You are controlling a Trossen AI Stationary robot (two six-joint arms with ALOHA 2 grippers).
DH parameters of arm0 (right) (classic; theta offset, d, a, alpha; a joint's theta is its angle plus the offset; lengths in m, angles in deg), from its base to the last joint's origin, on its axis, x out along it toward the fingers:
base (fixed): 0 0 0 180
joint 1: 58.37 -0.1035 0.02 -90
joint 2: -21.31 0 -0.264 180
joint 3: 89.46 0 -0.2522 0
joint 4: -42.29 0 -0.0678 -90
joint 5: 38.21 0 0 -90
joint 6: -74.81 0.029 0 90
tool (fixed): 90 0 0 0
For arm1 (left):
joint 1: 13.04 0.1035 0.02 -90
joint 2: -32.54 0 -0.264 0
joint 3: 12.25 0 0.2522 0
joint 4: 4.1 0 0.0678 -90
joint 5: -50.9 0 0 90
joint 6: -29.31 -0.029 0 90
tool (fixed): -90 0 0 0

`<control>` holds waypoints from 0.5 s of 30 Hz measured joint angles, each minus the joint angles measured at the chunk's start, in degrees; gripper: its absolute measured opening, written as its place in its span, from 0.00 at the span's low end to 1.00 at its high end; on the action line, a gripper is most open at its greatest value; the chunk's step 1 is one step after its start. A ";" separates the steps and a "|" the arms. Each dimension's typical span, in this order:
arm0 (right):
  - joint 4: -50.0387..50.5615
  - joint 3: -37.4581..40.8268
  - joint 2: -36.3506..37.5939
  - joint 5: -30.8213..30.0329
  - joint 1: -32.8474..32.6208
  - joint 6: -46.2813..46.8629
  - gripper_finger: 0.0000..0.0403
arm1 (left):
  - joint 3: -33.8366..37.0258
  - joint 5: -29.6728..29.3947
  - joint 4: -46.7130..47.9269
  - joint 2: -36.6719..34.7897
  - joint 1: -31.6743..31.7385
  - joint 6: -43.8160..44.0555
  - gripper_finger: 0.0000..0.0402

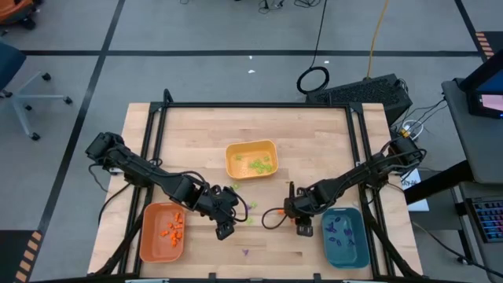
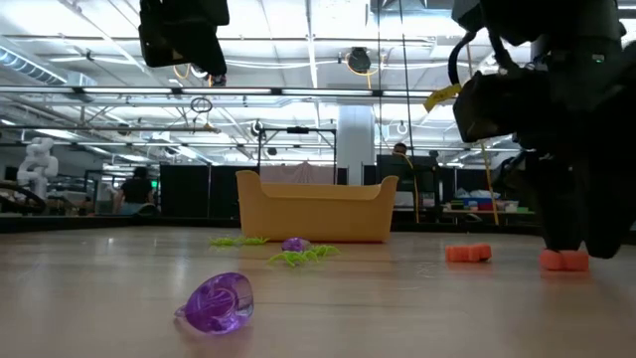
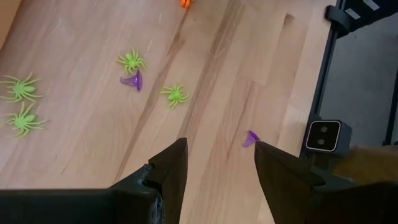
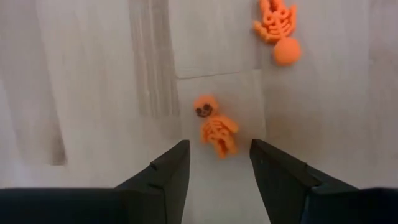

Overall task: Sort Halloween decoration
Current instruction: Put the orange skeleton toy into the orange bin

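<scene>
**Grippers hover over scattered decorations, both empty**

Decoration pieces lie partly sorted and partly loose on the wooden table (image 1: 196,126). Orange pieces (image 1: 173,228) sit in the orange tray (image 1: 149,250) at the near left, light green spiders (image 1: 262,164) in the yellow tray (image 1: 236,156) at the middle, and purple pieces (image 1: 339,229) in the teal tray (image 1: 354,253) at the near right.

The left gripper (image 1: 223,229) hangs just beside the orange tray, toward the table's middle. Its fingers (image 3: 168,171) stand apart with nothing between them but bare wood. Its wrist view shows four loose green spiders (image 3: 175,94), a purple cone-shaped piece (image 3: 131,80) among them, and another small purple piece (image 3: 250,139) close to one fingertip.

The right gripper (image 1: 303,228) is low over the table just left of the teal tray. Its fingers (image 4: 169,169) are also apart and grip nothing. An orange skeleton (image 4: 214,129) lies flat on the wood just ahead of the gap between the fingertips, and a second orange skeleton (image 4: 278,28) lies farther off.

From table level, a purple ring-like piece (image 2: 217,301) lies nearest the camera, with green spiders and a purple bit (image 2: 294,245) in front of the yellow tray, and two orange pieces (image 2: 468,254) near the right gripper's fingers.
</scene>
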 joint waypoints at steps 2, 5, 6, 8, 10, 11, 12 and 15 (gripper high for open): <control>1.17 0.00 0.00 -1.61 -0.22 -1.59 0.40 | 0.00 0.00 0.00 0.00 0.00 0.01 0.46; 1.74 0.00 0.00 -3.37 -0.72 -4.27 0.40 | 0.00 0.00 -0.02 0.00 0.00 0.05 0.46; 1.67 0.00 -0.08 -3.80 -0.85 -4.94 0.39 | 0.00 0.00 0.01 0.00 0.00 0.06 0.46; 1.60 -0.02 -0.22 -4.16 -1.07 -5.88 0.38 | 0.00 0.00 -0.02 0.00 0.00 0.09 0.46; 1.45 -0.02 -0.35 -4.28 -1.07 -6.41 0.35 | 0.00 0.00 0.00 0.00 0.00 0.12 0.46; 1.29 -0.02 -0.44 -4.33 -1.07 -6.46 0.33 | 0.00 0.00 0.00 0.00 0.00 0.12 0.46; 1.24 -0.02 -0.45 -4.38 -1.07 -6.47 0.31 | 0.00 0.00 0.00 0.00 0.00 0.13 0.46; 1.03 -0.02 -0.50 -4.72 -1.07 -6.68 0.24 | 0.00 0.00 0.00 0.00 0.00 0.14 0.46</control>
